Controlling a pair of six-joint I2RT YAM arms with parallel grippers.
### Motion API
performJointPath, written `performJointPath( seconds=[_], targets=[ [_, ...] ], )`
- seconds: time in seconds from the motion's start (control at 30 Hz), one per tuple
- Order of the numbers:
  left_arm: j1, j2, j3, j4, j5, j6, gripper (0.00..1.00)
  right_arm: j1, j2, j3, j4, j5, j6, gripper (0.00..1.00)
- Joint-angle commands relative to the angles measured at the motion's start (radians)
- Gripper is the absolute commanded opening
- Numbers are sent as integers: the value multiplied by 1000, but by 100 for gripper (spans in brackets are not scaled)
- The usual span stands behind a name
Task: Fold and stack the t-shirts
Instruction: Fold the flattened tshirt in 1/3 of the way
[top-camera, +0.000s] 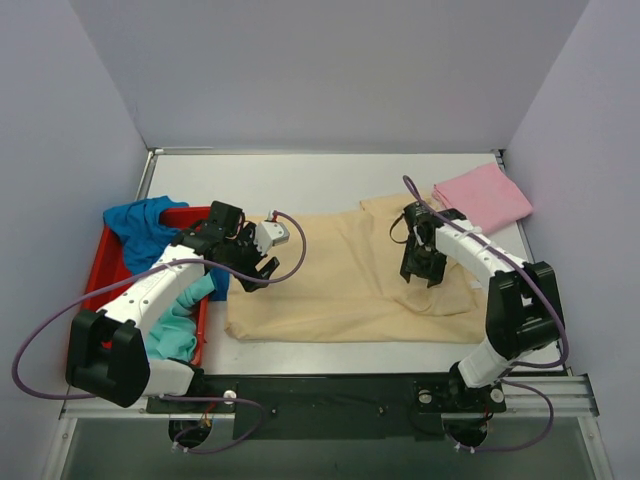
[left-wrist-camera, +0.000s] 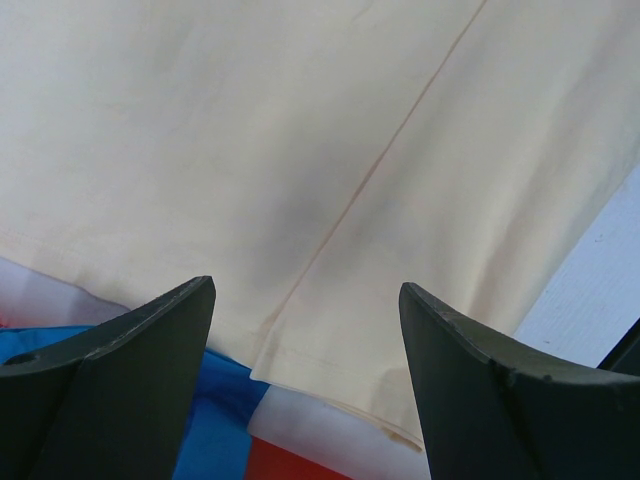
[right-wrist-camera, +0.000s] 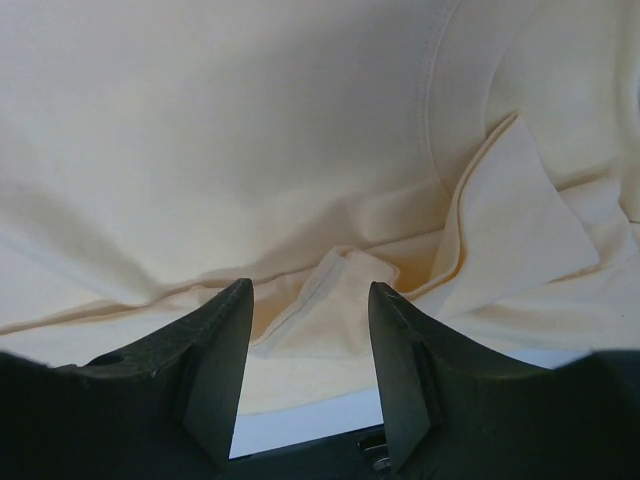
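Observation:
The pale beige t-shirt (top-camera: 340, 275) lies spread across the middle of the table. My left gripper (top-camera: 262, 262) hovers open over its left hem corner (left-wrist-camera: 330, 385), holding nothing. My right gripper (top-camera: 425, 268) is open over the shirt's right side, above a folded sleeve flap (right-wrist-camera: 325, 310), holding nothing. The pink t-shirt (top-camera: 482, 196) lies folded at the back right. The bright blue t-shirt (top-camera: 143, 225) and the light teal t-shirt (top-camera: 178, 325) lie crumpled in the red tray (top-camera: 105, 265) at the left. Blue cloth (left-wrist-camera: 215, 440) shows under the left fingers.
The red tray also shows in the left wrist view (left-wrist-camera: 300, 465), just beyond the beige hem. White walls enclose the table on three sides. A black rail (top-camera: 330, 392) runs along the near edge between the arm bases.

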Motion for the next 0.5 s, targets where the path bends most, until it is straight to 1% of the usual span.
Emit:
performJointPath(
  seconds=[0.0,0.23,0.3,0.33,0.37,0.43,0.47],
  targets=[
    [6,-7,10,26,21,4,85,-21,7,-49,19,31,45,46],
    [6,0,14,26,18,2,85,-35,38,-112,57,27,50,46],
    [6,2,14,26,18,4,85,-47,43,-122,82,7,51,44],
    [6,2,14,28,20,4,85,-56,53,-126,91,-20,50,40],
    [6,2,14,26,20,2,85,-59,60,-126,97,-33,48,39],
    [6,-1,16,23,18,4,85,-58,69,-124,102,-36,47,29],
    [6,-3,14,22,17,4,85,-59,66,-127,101,-32,46,19]
  ],
)
